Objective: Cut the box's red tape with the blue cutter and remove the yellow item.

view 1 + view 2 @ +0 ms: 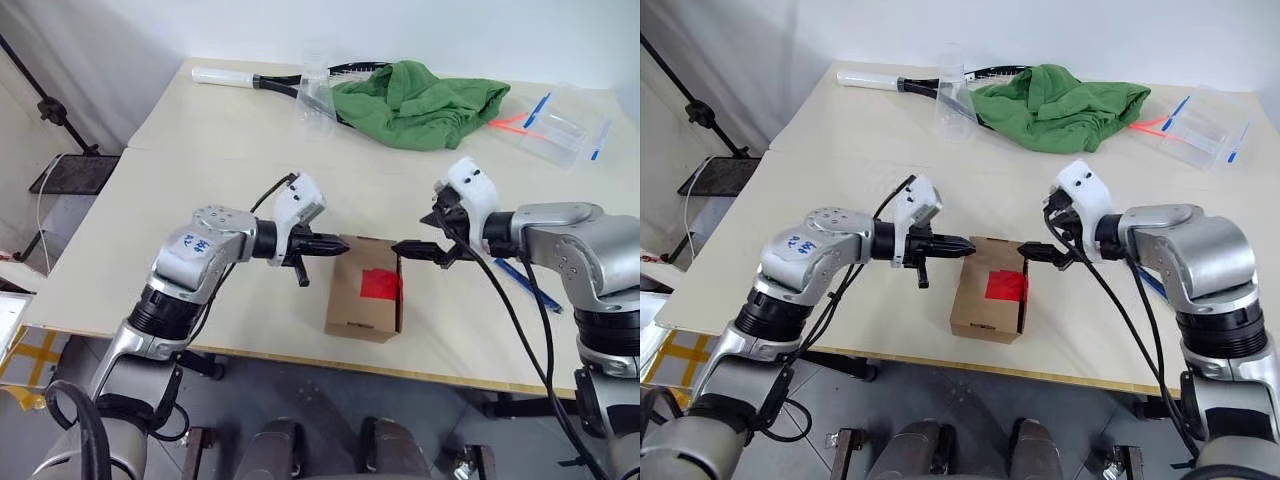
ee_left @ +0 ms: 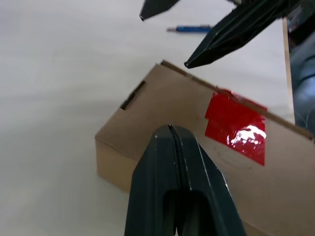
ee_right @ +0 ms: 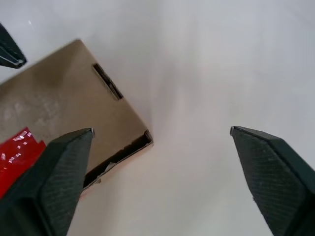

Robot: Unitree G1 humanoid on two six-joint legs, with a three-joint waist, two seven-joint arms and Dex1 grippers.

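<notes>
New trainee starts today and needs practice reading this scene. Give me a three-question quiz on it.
1. True or false: the left hand is shut.
2. Where is the blue cutter? A) on the table, beyond the right hand; B) in the left hand; C) on the box.
3. Fill in: the red tape sits on the box's ___ face.

Key: 1 true; 2 A; 3 top.

A crumpled green cloth (image 1: 420, 102) lies over a racket (image 1: 262, 82) at the tabletop's (image 1: 200, 180) far edge, beside clear plastic packaging (image 1: 555, 125) holding thin light-blue sticks.
</notes>
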